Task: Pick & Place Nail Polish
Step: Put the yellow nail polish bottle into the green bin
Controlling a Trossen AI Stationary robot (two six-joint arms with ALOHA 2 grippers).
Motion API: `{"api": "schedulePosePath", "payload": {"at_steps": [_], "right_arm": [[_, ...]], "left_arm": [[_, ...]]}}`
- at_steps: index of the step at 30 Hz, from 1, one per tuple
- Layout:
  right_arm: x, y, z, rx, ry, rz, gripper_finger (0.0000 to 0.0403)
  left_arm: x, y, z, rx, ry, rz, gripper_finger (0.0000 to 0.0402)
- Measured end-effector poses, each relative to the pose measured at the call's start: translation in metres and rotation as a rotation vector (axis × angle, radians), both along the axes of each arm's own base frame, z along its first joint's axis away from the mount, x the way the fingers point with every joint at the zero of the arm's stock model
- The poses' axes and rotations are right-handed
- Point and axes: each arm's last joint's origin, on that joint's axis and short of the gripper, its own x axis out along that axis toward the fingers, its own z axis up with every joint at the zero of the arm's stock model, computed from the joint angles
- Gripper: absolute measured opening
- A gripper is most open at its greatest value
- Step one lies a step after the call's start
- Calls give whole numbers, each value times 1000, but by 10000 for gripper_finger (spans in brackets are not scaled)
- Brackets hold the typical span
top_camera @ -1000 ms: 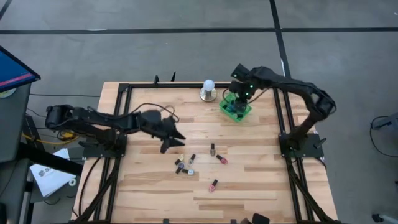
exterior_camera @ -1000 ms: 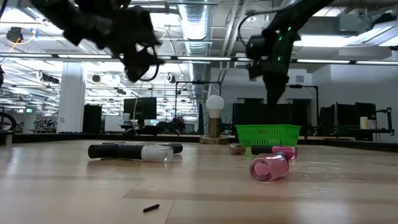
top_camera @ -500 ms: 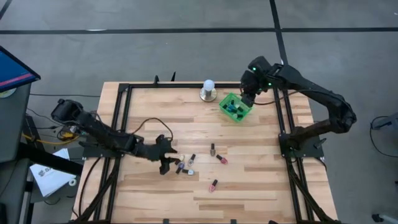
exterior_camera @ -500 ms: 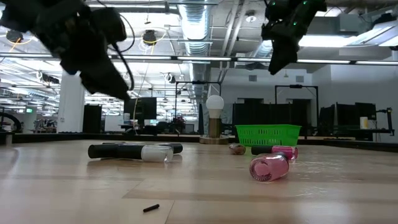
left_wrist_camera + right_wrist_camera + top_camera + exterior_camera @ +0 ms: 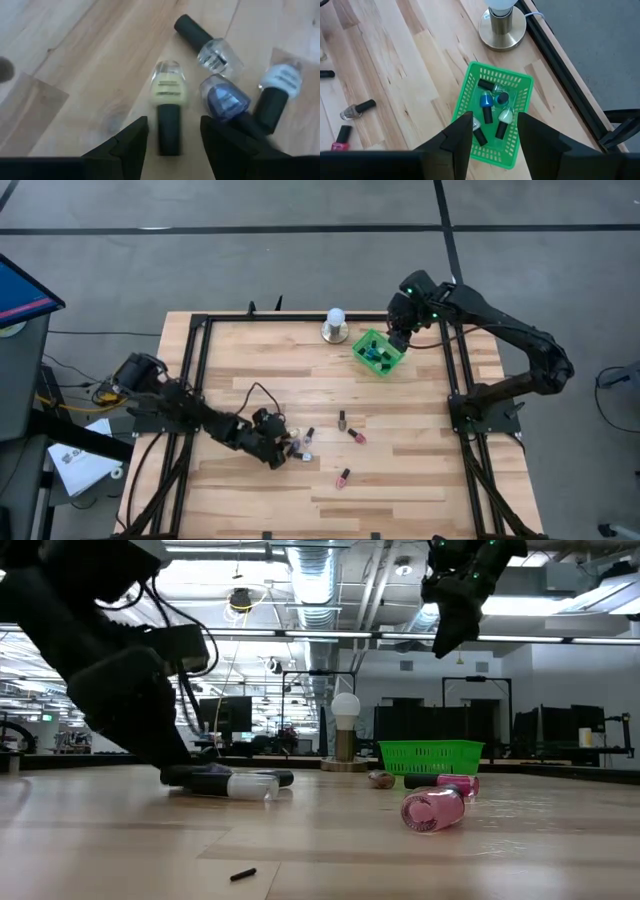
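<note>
Several nail polish bottles lie on their sides on the wooden table (image 5: pixel 400 470). One cluster (image 5: pixel 298 445) is left of centre, and others (image 5: pixel 342 420) (image 5: pixel 343 478) are scattered nearby. My left gripper (image 5: pixel 283 450) is down at the cluster, open. Its fingers stand on either side of the dark cap (image 5: pixel 169 132) of a pale yellow bottle (image 5: pixel 169 90) without touching it. A blue bottle (image 5: pixel 225 97), a clear one (image 5: pixel 212 50) and a white one (image 5: pixel 282 82) lie beside it. My right gripper (image 5: pixel 496 120) hangs open and empty above the green basket (image 5: pixel 501 73), which has several bottles in it.
A white-domed object on a metal base (image 5: pixel 334 326) stands just left of the basket (image 5: pixel 366 360) at the far edge. Black frame rails (image 5: pixel 195 380) run along the table's left, right and far sides. A pink bottle (image 5: pixel 432 810) lies toward the near edge.
My left gripper has come down and toward the near edge, tipping downward, until its fingers stand around the pale yellow bottle in the cluster. My right gripper rose above the basket and drew toward the right edge, then stayed still. No bottle has moved.
</note>
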Motion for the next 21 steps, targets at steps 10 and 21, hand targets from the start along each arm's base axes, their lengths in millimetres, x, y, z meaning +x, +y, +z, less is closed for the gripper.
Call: {"api": "schedulePosePath", "payload": {"at_steps": [10,21], "right_arm": [[2,3,0,2,1,13,141],[12,16,0,10,-14,55,132]], "left_arm": [[-2,1,-5,54,57,-37,165],[-11,9,-14,49,82,-4,49]]}}
